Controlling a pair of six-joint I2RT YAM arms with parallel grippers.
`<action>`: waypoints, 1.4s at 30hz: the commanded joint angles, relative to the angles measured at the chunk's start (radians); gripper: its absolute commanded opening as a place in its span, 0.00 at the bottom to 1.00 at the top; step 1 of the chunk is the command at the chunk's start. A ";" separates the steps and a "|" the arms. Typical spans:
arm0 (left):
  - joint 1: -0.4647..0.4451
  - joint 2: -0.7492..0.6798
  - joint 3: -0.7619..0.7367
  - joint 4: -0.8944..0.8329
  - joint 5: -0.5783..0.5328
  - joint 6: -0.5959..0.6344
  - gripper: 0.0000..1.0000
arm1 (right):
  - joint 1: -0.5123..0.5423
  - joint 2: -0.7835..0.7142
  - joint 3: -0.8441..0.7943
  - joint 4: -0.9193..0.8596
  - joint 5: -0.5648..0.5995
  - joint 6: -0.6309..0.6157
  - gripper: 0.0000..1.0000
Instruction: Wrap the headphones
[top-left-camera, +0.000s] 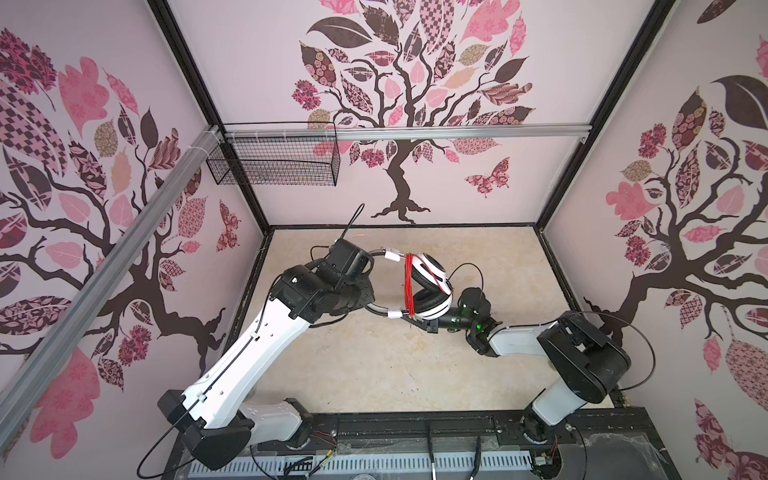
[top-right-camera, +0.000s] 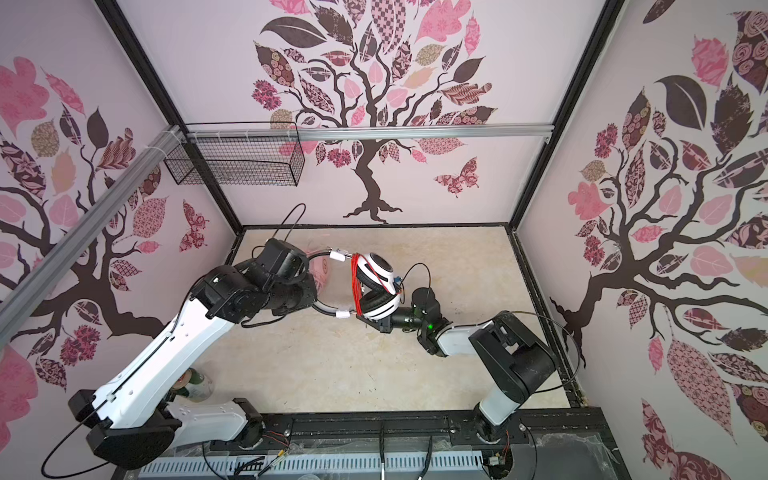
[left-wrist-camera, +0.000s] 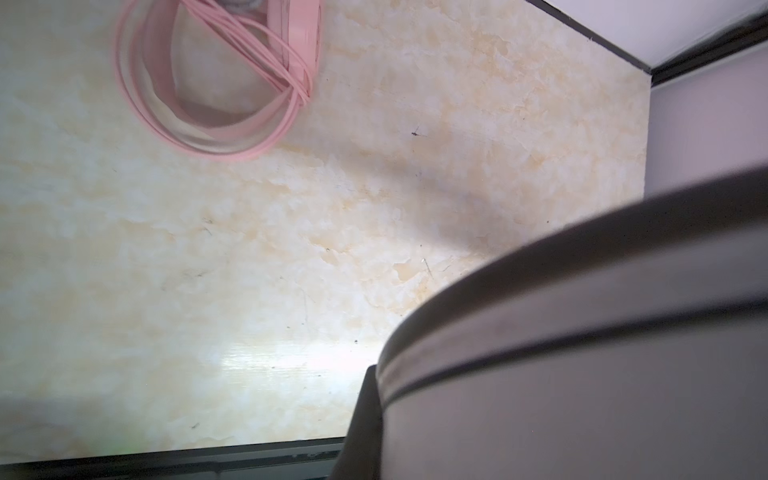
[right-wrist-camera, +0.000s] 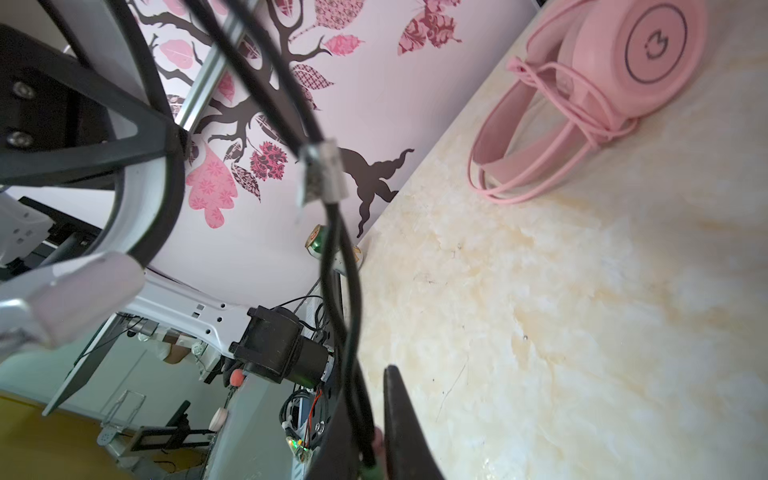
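Two top views show a cream, marbled tabletop (top-left-camera: 374, 374) boxed in by pale walls (top-left-camera: 257, 62) printed with dark trees and pink leaves. A black frame runs along the table's edges, and a wire basket (top-left-camera: 274, 162) hangs from a rail at upper left. The widest bare stretch of table lies at lower centre, between the arm bases and the raised headset. The white-and-black headset (top-left-camera: 432, 274) is held above mid-table at frame centre, with its orange-red cable (top-left-camera: 409, 286) wound in tight loops across it beside the cups. The left gripper (top-left-camera: 368, 291), mostly hidden under its wrist, is clamped on the headband's curve. The right gripper (top-left-camera: 420, 323) sits just under the lower cup. In a top view the pink headset (top-right-camera: 322, 270) shows faintly on the table behind the band.

Left wrist view: the held band fills the lower right, close and blurred. The pink headset (left-wrist-camera: 291, 62) lies on the table at upper left, its cable looped around it.

Right wrist view: the pink headset (right-wrist-camera: 648, 54) lies at upper right, near the wall. Black cords (right-wrist-camera: 332, 232) bearing a white tag run down between the jaws at bottom centre. The jaws stand close about them, but whether they pinch cannot be told.
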 joint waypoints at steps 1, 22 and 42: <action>0.002 -0.040 -0.087 0.214 0.038 -0.214 0.00 | 0.018 -0.075 -0.021 -0.087 0.102 0.073 0.00; 0.004 -0.050 -0.286 0.347 -0.235 -0.355 0.00 | 0.056 -0.170 -0.062 -0.371 0.120 0.078 0.00; 0.004 0.070 -0.431 0.401 -0.231 -0.467 0.00 | 0.098 -0.300 -0.019 -0.722 0.366 -0.064 0.00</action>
